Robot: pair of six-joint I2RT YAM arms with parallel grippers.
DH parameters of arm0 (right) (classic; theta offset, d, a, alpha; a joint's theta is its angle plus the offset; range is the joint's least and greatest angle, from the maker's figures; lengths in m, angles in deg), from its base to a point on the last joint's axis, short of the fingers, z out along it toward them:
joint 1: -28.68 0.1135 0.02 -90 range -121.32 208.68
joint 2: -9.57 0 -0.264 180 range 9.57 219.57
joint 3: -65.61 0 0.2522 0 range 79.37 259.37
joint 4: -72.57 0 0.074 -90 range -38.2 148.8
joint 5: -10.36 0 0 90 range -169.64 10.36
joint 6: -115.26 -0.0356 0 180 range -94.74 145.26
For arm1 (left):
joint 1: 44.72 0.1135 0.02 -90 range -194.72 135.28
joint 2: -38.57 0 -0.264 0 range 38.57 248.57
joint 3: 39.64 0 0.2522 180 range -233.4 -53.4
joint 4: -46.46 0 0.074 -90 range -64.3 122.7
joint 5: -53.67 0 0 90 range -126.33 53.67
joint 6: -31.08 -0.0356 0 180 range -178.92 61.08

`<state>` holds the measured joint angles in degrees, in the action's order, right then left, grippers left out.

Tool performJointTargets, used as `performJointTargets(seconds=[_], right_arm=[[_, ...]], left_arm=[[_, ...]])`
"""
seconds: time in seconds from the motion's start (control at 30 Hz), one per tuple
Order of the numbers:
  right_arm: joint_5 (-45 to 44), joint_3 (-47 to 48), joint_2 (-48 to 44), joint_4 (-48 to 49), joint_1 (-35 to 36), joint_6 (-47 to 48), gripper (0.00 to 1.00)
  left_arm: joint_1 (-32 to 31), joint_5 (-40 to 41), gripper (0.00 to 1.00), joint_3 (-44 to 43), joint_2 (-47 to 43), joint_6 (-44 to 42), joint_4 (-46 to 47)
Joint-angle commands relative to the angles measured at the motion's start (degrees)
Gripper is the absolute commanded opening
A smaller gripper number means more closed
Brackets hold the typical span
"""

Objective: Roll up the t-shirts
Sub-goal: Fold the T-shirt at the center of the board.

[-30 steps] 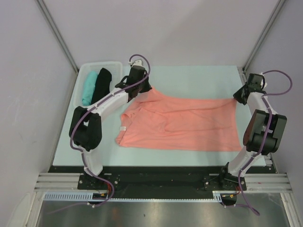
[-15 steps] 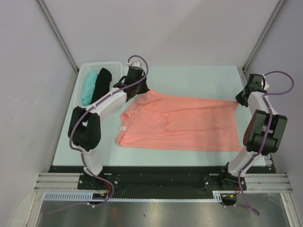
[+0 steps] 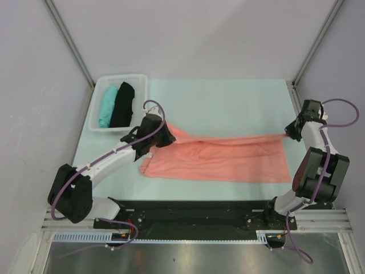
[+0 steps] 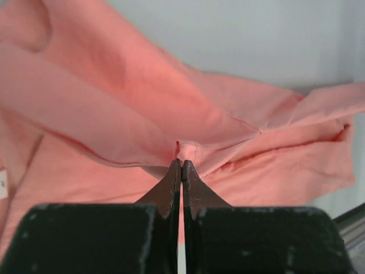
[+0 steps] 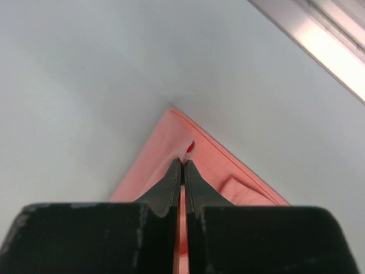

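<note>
Collar end of pink t-shirt [image 3: 228, 158] hidden under left gripper [image 4: 181, 165] from above. Both it and right gripper [image 5: 182, 163] clamped tight on cloth. Shirt lies on table [image 3: 228, 100], long axis left-right, far edge stretched between them.

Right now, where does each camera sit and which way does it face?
Top external: above and behind the left arm and right arm, both showing, looking down at the table.
Left wrist: on that arm, looking along the left claw, shut on the salmon t-shirt.
Right wrist: likewise, right claw shut on its corner.
Shared: the t-shirt.
</note>
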<state>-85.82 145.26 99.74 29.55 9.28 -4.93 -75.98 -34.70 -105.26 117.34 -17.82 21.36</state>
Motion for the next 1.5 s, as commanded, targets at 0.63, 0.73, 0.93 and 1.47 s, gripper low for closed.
performJointTargets(seconds=[0.63, 0.73, 0.93, 1.47], right_arm=[[9.3, -19.1, -13.1, 3.6, -8.6, -3.2, 0.03], [8.0, -19.2, -13.4, 2.7, -9.1, -2.3, 0.03], [8.0, -20.8, -11.6, 2.9, -10.0, -0.8, 0.18], [5.6, -13.7, -17.8, 14.1, 24.5, -2.0, 0.47]], left_arm=[[-3.0, 0.3, 0.0, 13.3, -7.2, 7.0, 4.7], [-3.0, 0.3, 0.0, 13.4, -7.6, 7.0, 4.7], [-3.0, -0.8, 0.0, 15.4, -6.5, 7.1, 5.7], [0.7, 8.0, 0.43, 7.0, -7.8, 2.8, -3.5]])
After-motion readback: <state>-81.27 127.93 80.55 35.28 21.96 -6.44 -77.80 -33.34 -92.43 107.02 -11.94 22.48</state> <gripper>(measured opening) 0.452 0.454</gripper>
